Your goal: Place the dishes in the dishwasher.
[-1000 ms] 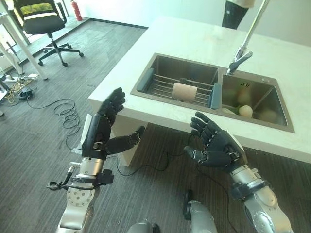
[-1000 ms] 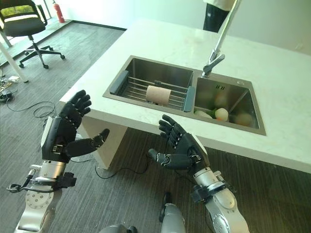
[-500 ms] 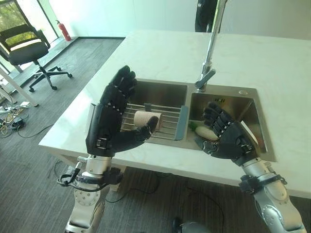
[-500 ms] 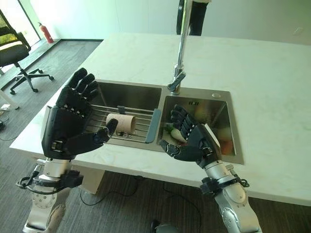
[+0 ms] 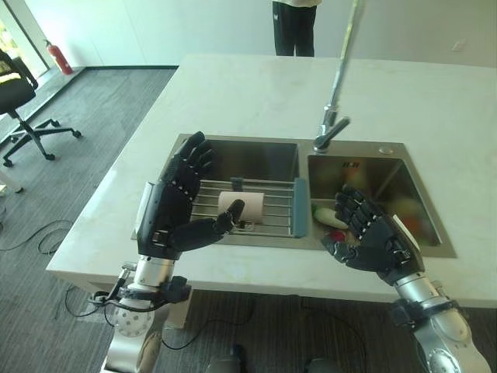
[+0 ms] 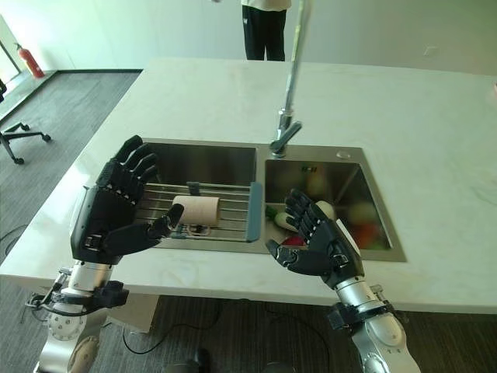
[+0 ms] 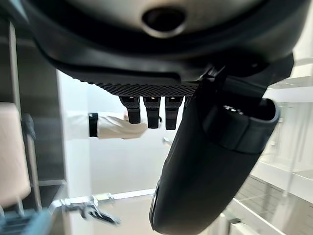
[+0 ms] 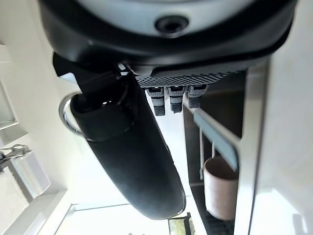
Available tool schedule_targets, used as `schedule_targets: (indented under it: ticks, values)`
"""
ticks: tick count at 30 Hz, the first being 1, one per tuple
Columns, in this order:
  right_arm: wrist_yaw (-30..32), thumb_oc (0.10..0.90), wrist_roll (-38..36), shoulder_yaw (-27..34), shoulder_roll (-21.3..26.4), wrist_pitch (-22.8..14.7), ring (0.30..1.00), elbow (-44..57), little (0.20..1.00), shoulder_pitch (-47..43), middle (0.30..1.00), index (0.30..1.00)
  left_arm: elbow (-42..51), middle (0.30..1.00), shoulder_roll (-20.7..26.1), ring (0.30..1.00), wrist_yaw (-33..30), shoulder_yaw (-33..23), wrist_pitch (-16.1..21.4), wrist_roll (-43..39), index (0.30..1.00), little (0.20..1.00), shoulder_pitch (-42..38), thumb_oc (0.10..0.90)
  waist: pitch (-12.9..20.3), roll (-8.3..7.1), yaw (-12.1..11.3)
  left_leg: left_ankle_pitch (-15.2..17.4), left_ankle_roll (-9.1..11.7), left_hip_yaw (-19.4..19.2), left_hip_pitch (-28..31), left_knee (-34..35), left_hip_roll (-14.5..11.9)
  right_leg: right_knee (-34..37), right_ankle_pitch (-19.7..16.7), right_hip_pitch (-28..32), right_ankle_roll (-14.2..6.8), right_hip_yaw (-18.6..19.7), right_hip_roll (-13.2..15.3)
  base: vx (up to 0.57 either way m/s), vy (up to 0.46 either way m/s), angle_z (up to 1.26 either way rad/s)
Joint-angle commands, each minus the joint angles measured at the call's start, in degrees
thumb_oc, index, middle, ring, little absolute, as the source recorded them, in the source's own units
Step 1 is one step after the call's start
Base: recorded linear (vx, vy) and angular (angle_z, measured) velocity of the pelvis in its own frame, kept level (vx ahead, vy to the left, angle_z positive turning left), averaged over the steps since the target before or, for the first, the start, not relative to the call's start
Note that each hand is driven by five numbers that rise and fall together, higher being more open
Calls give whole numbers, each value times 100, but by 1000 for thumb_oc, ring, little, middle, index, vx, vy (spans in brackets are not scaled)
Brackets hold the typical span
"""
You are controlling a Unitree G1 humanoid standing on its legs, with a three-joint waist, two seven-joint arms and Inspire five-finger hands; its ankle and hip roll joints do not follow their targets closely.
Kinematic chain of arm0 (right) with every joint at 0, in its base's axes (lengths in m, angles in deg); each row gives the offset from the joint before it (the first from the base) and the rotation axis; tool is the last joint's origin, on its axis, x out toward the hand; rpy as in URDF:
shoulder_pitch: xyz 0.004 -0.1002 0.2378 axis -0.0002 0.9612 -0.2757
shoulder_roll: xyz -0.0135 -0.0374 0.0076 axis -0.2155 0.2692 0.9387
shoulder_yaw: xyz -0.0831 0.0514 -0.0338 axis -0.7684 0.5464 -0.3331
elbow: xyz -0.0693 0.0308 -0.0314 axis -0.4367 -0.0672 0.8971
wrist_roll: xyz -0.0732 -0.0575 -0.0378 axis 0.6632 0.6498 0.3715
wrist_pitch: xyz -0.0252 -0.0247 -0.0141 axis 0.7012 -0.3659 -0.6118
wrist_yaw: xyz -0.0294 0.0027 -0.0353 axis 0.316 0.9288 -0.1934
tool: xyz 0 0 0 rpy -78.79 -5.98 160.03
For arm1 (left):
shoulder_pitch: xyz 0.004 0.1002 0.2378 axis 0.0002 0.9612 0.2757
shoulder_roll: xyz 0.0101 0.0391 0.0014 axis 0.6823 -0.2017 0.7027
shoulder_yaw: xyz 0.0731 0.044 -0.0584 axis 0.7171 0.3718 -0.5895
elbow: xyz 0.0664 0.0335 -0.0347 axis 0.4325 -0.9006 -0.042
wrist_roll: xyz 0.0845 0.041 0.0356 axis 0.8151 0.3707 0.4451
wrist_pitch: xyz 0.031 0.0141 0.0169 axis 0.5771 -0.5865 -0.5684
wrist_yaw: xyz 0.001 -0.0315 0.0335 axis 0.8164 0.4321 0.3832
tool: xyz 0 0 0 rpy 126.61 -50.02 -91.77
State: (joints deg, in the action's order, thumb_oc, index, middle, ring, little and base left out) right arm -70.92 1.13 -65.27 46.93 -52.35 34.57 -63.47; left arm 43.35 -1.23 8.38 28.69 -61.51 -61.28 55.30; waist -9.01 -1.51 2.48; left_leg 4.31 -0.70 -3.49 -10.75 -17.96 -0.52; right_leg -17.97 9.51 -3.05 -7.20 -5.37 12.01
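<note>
- I see a white counter (image 5: 233,93) with a double sink (image 5: 299,144); grey floor and an office chair (image 5: 19,116) lie to the left.
- The cup (image 5: 241,208) lies on the rack (image 5: 272,210) in the left basin, vegetables (image 6: 322,210) in the right.
- My left hand (image 5: 167,217) and right hand (image 5: 373,237) hover spread, empty, at the sink.

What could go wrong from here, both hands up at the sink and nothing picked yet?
1. The beige cup lies on its side on the wire rack over the left basin; a nudge from the open left hand could roll it.
2. The faucet leans over the divider, likely in the way of a reach across it.
3. The open right hand hovers at the right basin, whose vegetables may shift.
</note>
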Motion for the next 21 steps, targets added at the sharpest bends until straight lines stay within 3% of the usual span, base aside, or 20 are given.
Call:
schedule_targets:
  ticks: [1,3,4,5,8,9,10,12,15,17,21]
  values:
    - [-14,800,-175,176,51,-463,900,498,900,-680,900,900,493,900,143,900,395,-258,126,-409,900,900,-467,800,233,137,-53,653,136,131,485,77,-219,78,-135,116,44,-343,-411,55,204,-11]
    - [26,800,-113,141,-13,-481,900,461,900,-684,900,900,447,900,164,900,429,-250,82,-526,900,900,-530,800,212,152,-34,662,16,148,505,77,-131,78,-425,246,-15,-377,-450,98,262,-8]
    - [38,800,-39,107,-102,-519,900,400,900,-697,900,900,398,900,134,900,421,-259,279,-438,900,900,-568,800,156,246,15,683,-83,263,572,77,-110,3,-1020,333,-64,-483,-580,129,281,1]
    - [7,800,48,27,-202,-540,900,356,900,-741,900,900,391,900,108,900,330,-282,240,-126,900,900,-663,800,97,257,78,706,-106,289,637,77,-103,-350,-1076,77,-26,-384,-694,112,167,-3]
    - [-20,800,47,16,-189,-544,900,387,900,-744,900,900,421,900,231,900,227,-314,205,187,900,900,-771,800,89,213,123,727,-63,303,687,77,-91,78,-860,49,25,-281,-717,38,-51,0]
    - [-30,800,-8,51,-133,-557,900,385,900,-743,900,900,446,900,308,900,203,-325,203,182,900,900,-824,800,87,140,131,752,-40,308,707,77,-30,78,-554,-125,44,-129,-629,36,-174,4]
    - [-88,800,-99,129,-59,-581,900,384,900,-730,900,900,461,900,436,900,255,-352,366,141,900,900,-907,800,103,72,176,841,-39,313,732,77,33,78,-519,-379,-17,159,-532,59,-174,-5]
    - [-83,800,-154,216,-6,-590,900,314,900,-748,900,900,532,900,455,900,520,-425,372,236,900,900,-892,800,107,30,196,872,-23,308,796,77,23,78,-366,-390,-9,318,-577,81,-166,3]
    - [-35,800,-197,193,158,-407,900,280,900,-956,900,900,661,900,598,900,392,-344,143,611,900,900,-906,800,163,46,129,889,59,213,814,77,-36,78,-264,-349,12,246,-581,69,-152,8]
    - [-58,800,-195,206,317,-227,900,332,900,-1093,900,900,539,900,951,900,339,-479,152,609,900,900,-1060,800,262,87,118,900,132,6,847,77,-156,78,-197,-352,14,159,-552,103,-139,-10]
    - [54,800,-133,210,295,-105,900,297,900,-1141,900,900,378,900,1241,900,263,-678,-124,717,900,900,-1204,800,392,196,166,898,186,-46,858,77,-238,78,-170,-301,48,148,-602,82,-80,-21]
